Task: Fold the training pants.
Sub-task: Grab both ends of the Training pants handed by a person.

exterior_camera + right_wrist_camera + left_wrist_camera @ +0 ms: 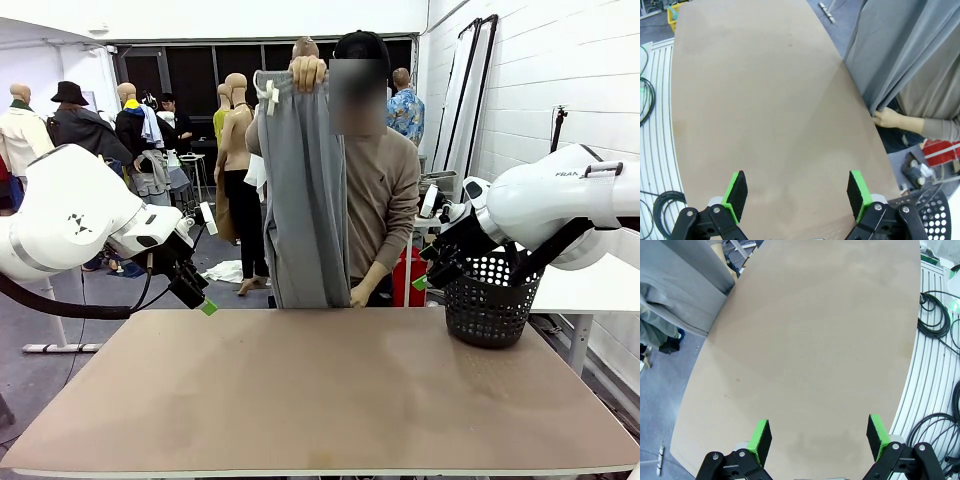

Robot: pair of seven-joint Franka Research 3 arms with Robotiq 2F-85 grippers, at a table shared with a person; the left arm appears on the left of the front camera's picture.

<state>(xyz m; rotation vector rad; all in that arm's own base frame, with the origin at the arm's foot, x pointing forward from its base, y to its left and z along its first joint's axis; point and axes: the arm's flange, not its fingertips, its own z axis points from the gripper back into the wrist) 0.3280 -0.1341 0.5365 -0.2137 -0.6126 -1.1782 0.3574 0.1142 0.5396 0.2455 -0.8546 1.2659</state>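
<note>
A person at the far side holds the light grey training pants (305, 190) up in the air, one hand (308, 71) at the waistband and the other hand (362, 292) at the lower hem. The pants hang beyond the table's far edge, also seen as the grey training pants (675, 280) and the draped training pants (900, 50). My left gripper (203, 303) hovers open over the table's left far corner, its jaws wide apart in the left gripper (817, 437) wrist view. My right gripper (424, 278) hangs open at the right far side, the right gripper (796, 192) empty.
A black perforated basket (490, 300) stands on the table's (320, 390) right far corner, its rim basket (935, 215) close to my right gripper. Black cables (935, 315) lie on a white ribbed surface off the table's edge.
</note>
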